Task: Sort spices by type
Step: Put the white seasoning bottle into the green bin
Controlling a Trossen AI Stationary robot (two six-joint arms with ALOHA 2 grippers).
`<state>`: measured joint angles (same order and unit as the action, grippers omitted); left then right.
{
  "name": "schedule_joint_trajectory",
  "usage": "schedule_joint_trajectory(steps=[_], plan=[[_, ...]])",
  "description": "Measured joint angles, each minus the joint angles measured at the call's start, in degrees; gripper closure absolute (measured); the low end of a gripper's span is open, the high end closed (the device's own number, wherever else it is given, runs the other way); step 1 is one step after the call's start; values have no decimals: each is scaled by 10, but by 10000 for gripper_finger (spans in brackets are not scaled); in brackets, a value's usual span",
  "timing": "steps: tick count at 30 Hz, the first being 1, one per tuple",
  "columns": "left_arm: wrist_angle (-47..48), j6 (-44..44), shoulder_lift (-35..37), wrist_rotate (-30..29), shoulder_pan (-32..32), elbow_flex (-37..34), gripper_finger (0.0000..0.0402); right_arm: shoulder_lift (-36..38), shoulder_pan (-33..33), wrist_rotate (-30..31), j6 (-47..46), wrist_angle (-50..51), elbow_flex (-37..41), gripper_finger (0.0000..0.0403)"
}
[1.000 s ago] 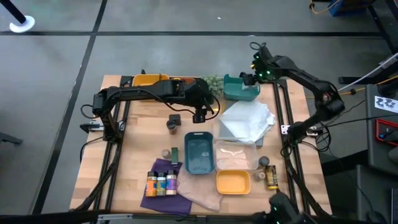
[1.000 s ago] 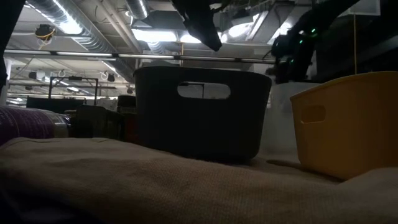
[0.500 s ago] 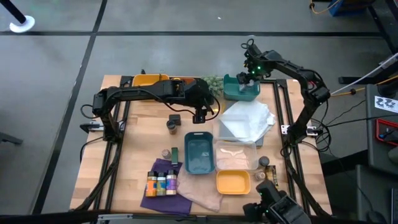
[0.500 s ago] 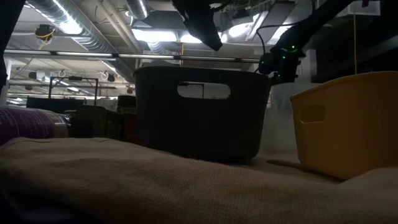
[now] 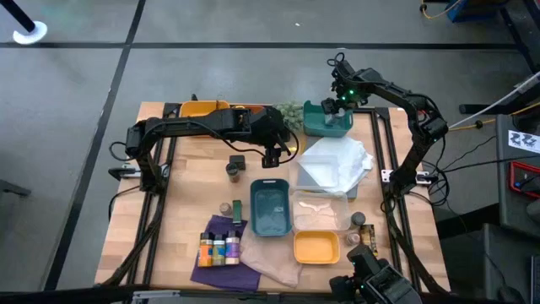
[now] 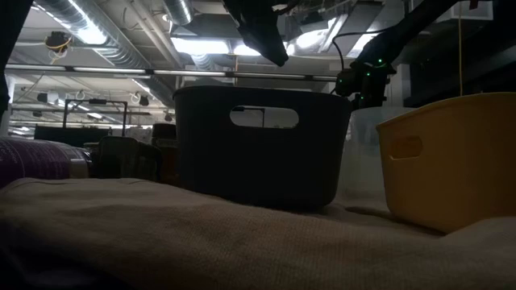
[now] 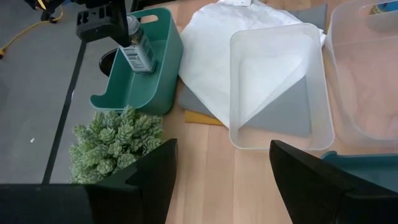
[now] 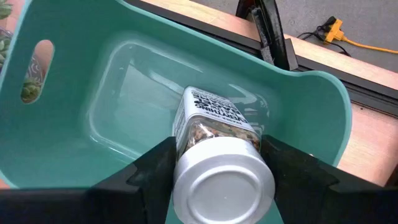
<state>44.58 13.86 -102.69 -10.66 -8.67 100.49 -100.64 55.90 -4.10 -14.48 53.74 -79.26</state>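
Observation:
My right gripper is over the teal tray at the table's far edge, shut on a clear spice jar with a silver lid and a white label. The jar's lower end is inside the tray. My left gripper hovers open above the table's middle, beyond the blue tray, and touches nothing. A row of jars stands on a purple cloth at the near left. Dark-lidded jars stand near the right edge, and two single jars are left of the blue tray. My right gripper pinches the jar between its two fingers at the lid end. It comes from above, slanting down into the teal tray. The jar hangs tilted below the fingers with its labelled body inside the tray; whether its base touches the floor is hidden.
A green spiky plant sits just left of the teal tray. A clear tray lies on a white cloth to the right of centre. A yellow tray is near, an orange tray at the far left.
My right gripper moved toward the table's left and down, bringing the jar into the teal tray, then stayed still for the last half second. It kept its hold on the jar.

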Motion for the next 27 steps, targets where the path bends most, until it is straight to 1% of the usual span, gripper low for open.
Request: schedule_joint_trajectory(steps=[5,16,22,27], plan=[[0,0,0,0,0,0,164,0,0,0,15,0,0,178],[0,0,0,0,0,0,164,0,0,1,14,0,0,177],[0,0,0,0,0,0,164,0,0,46,14,-3,0,177],[0,0,0,0,0,0,164,0,0,46,14,3,0,177]])
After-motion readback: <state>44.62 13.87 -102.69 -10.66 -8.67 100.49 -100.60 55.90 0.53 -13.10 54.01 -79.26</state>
